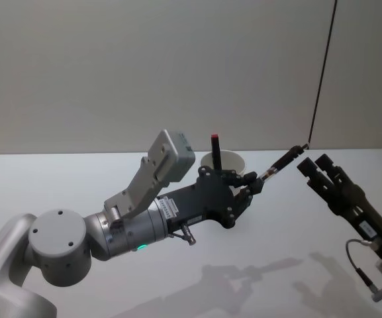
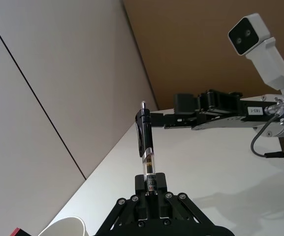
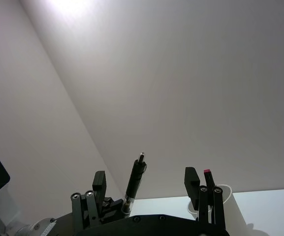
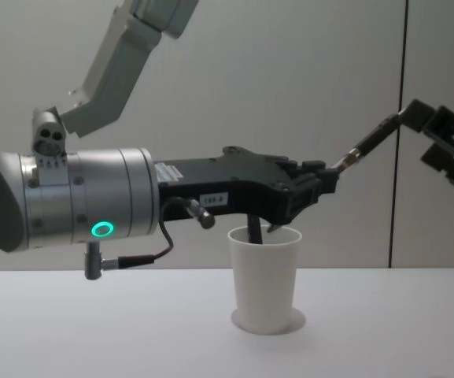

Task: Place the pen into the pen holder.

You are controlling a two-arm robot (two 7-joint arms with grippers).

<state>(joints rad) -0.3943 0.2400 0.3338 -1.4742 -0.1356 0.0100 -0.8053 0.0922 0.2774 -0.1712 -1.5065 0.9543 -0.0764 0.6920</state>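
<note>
My left gripper [image 1: 255, 185] is shut on the lower end of a black and clear pen [image 1: 283, 161]. It holds the pen in the air just above and to the right of the white pen holder [image 4: 264, 277]. The pen slants up toward my right gripper [image 1: 314, 163]. In the right wrist view the pen's [image 3: 135, 180] top end stands between the right gripper's [image 3: 145, 183] two spread fingers, nearer one of them. The right gripper is open. The pen holder [image 1: 230, 159] stands upright on the table behind the left gripper.
A dark stick with a red top [image 1: 214, 142] stands in the pen holder. The white table [image 1: 58, 179] spreads out to both sides, with a plain wall close behind. The left arm's grey forearm [image 4: 85, 206] stretches across the front of the chest view.
</note>
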